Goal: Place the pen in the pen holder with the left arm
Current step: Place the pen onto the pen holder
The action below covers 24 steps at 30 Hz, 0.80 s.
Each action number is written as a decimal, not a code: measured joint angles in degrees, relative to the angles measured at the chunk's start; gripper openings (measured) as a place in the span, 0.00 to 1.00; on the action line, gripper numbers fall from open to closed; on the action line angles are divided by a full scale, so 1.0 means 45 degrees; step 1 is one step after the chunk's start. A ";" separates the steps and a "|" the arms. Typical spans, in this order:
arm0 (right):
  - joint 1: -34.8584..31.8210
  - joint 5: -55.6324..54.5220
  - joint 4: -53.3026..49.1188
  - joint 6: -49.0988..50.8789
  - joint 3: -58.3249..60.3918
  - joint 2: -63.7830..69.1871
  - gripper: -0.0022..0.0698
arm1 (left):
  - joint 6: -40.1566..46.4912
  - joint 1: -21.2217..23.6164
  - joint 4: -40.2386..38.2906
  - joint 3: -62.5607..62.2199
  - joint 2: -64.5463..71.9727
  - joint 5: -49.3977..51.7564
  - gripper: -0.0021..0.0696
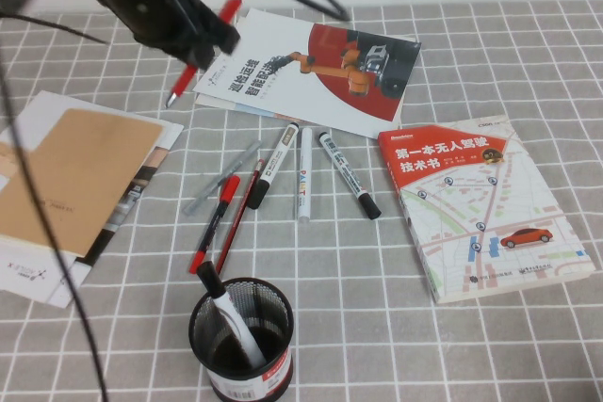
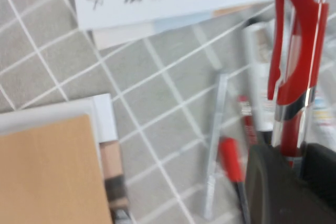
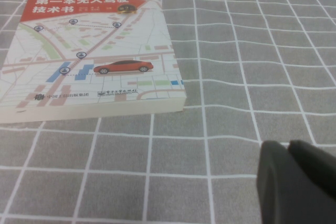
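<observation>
My left gripper [image 1: 203,44] is shut on the red pen [image 1: 181,82] and holds it tilted in the air over the far left of the table, beside a brochure. In the left wrist view the pen [image 2: 294,72] sticks out from between the black jaws of the left gripper [image 2: 294,156], its clip cap away from them. The black mesh pen holder [image 1: 242,341] stands at the near edge, well nearer than the left gripper, with a black-capped white marker [image 1: 231,317] in it. My right gripper [image 3: 287,145] is shut and empty, low over the cloth near the map book; it does not show in the high view.
Several pens and markers [image 1: 283,167] lie in the middle of the checked cloth, among them a red-capped black pen [image 1: 215,218] and a clear grey pen [image 1: 221,179]. A robot brochure [image 1: 320,68] lies at the back, a map book [image 1: 485,204] on the right, and a tan envelope [image 1: 71,181] on the left.
</observation>
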 joint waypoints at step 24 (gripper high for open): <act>0.0000 0.0000 0.0000 0.0000 0.0000 0.0000 0.01 | 0.2217 -0.0643 -0.5362 1.6095 -1.2162 -1.2282 0.13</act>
